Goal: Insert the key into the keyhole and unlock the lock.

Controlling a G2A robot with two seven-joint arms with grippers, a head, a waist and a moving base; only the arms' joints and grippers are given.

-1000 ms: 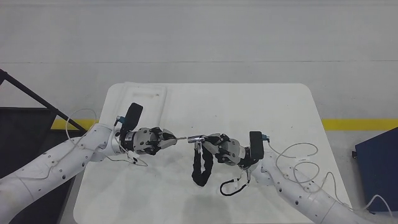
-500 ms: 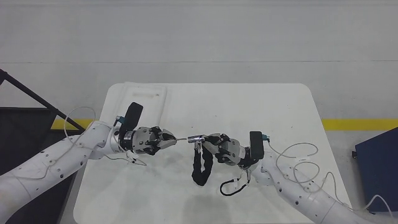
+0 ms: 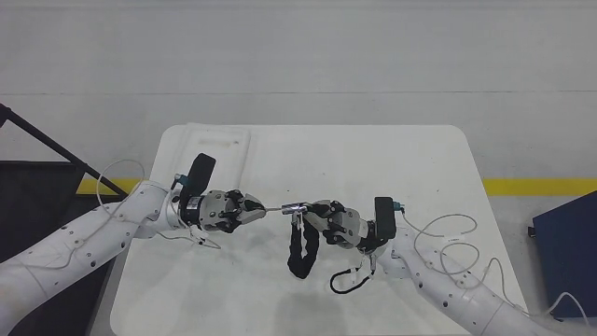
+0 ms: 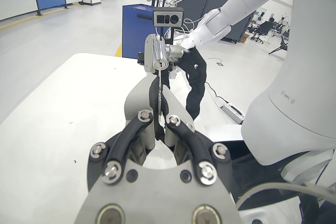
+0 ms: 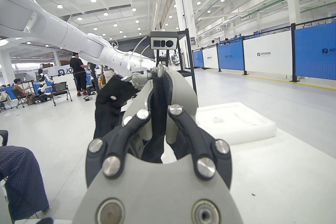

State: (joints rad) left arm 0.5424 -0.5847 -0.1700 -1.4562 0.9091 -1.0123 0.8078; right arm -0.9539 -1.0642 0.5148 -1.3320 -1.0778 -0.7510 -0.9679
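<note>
Faced each other above the table (image 3: 420,163), lower centre of the top view: left gripper (image 3: 254,210) on the left, right gripper (image 3: 311,213) on the right. Held between them: key (image 3: 273,209) left, lock (image 3: 297,209) right, key tip at the keyhole (image 4: 160,64). Hung under the lock: cable loop (image 3: 300,254). Sat at the table's upper left corner: foam tray (image 3: 219,140).

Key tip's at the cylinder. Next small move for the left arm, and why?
Probably ease the left gripper forward along the blade's line: the key has its tip at the keyhole, yet most of the blade shows outside the lock, which the right gripper holds.
</note>
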